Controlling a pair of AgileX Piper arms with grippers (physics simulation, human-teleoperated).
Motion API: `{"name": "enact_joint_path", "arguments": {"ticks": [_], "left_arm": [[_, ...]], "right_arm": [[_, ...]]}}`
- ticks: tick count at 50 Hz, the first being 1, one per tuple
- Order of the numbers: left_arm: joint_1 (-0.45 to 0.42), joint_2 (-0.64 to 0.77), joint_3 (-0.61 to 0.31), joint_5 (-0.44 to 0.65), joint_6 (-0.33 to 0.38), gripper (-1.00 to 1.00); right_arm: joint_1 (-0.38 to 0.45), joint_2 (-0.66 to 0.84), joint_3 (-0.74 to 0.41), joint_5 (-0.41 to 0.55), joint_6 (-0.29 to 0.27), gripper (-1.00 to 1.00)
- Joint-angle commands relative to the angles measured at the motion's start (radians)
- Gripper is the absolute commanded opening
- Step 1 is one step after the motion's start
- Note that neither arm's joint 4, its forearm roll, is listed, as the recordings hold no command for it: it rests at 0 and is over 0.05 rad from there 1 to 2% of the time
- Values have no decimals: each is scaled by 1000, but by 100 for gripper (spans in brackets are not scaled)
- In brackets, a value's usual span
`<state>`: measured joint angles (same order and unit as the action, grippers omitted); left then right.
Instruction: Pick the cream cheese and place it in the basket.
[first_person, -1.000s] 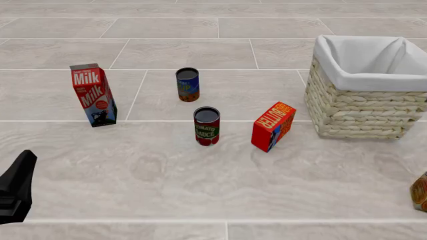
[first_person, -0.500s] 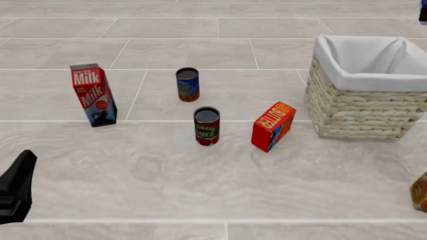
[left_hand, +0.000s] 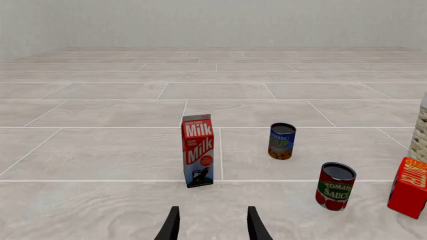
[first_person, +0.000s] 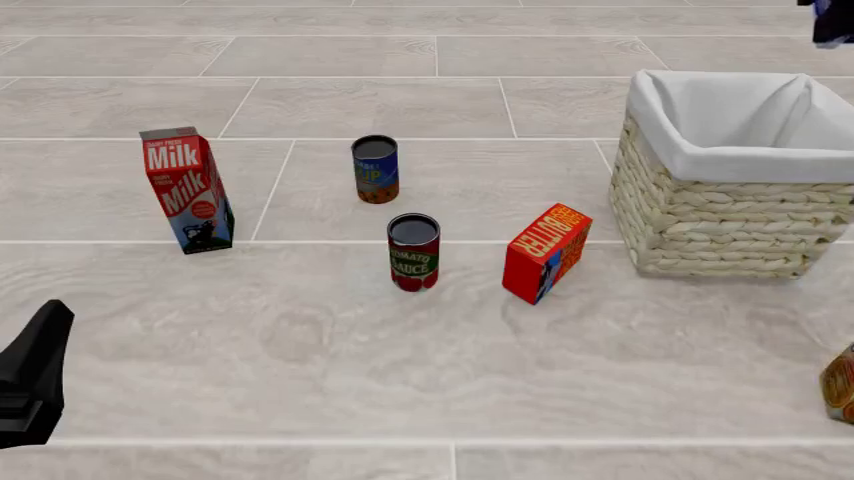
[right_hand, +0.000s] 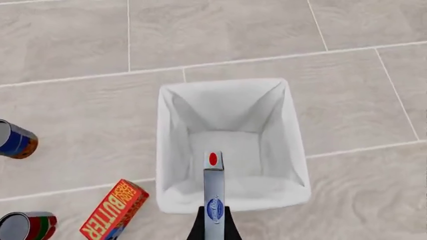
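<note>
1. The basket (first_person: 734, 180) stands at the table's right side, its white lining open to the top; in the right wrist view its cavity (right_hand: 230, 150) is open and bare.
2. The milk carton (first_person: 187, 190) stands well left; two cans, blue (first_person: 375, 169) and tomato sauce (first_person: 414, 251), and the butter box (first_person: 546, 251) sit between it and the basket, all apart.
3. The right gripper (right_hand: 213, 225) is clamped on the cream cheese (right_hand: 213, 192), held edge-on directly above the basket's interior.
4. The left gripper (left_hand: 213, 225) hangs low with fingers apart, holding nothing, facing the milk carton across bare floor.
</note>
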<state>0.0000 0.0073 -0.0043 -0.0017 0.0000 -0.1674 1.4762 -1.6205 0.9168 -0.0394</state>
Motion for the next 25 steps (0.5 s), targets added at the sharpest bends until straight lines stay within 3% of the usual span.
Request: {"name": "enact_joint_path", "arguments": {"ticks": [1,25], "left_arm": [[0,0,0,0,0,100],[0,0,0,0,0,100]], "right_arm": [[-12,59,-28,-23,-14,-100],[-41,176,-117,8,-46,-100]]}}
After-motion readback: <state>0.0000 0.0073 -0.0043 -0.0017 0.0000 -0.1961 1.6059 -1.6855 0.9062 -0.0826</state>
